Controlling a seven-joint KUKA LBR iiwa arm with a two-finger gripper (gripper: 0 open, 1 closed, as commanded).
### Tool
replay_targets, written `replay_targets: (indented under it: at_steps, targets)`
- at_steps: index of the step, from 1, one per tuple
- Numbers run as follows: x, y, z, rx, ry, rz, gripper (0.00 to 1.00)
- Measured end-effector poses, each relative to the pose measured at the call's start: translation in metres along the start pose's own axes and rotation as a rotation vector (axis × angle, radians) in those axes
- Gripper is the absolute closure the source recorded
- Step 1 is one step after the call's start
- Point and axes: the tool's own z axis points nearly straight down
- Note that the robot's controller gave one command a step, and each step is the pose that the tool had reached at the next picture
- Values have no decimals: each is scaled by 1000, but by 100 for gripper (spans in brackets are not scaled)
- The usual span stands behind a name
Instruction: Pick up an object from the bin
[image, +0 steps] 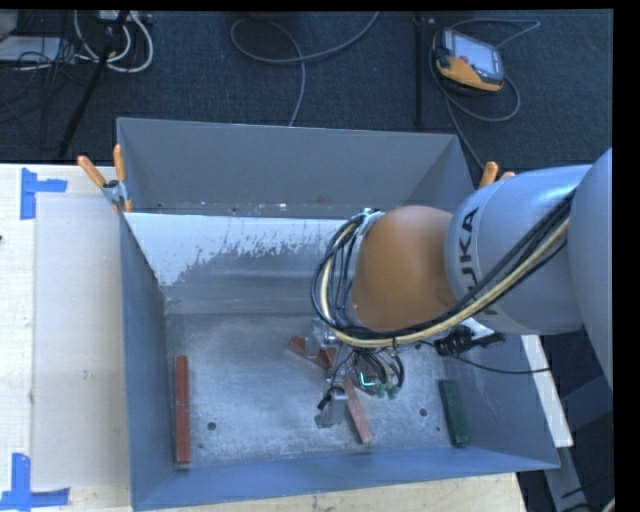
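Front-centre of the bin (250, 290): pincer (334, 408) down low, just beside a short reddish-brown stick (359, 424). How far it is open I cannot tell; no hold visible. Stick judged light, stiff, lying flat — grip across its narrow width, mid-length.

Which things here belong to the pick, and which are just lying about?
Likely in play:
gripper
short reddish stick right beside it

Lying about:
long reddish stick at left
dark green bar at right
small red scraps behind the gripper
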Motion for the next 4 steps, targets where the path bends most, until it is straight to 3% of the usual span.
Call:
replay_targets:
  at_steps: [1,2,3,4]
  targets:
    - [-69,-41,61,1,-9,-22,0]
    - [-68,-39,57,-1,-9,-22,100]
    - [-60,-18,-56,0,-16,-270,100]
    - [-60,-17,-116,1,-17,-253,100]
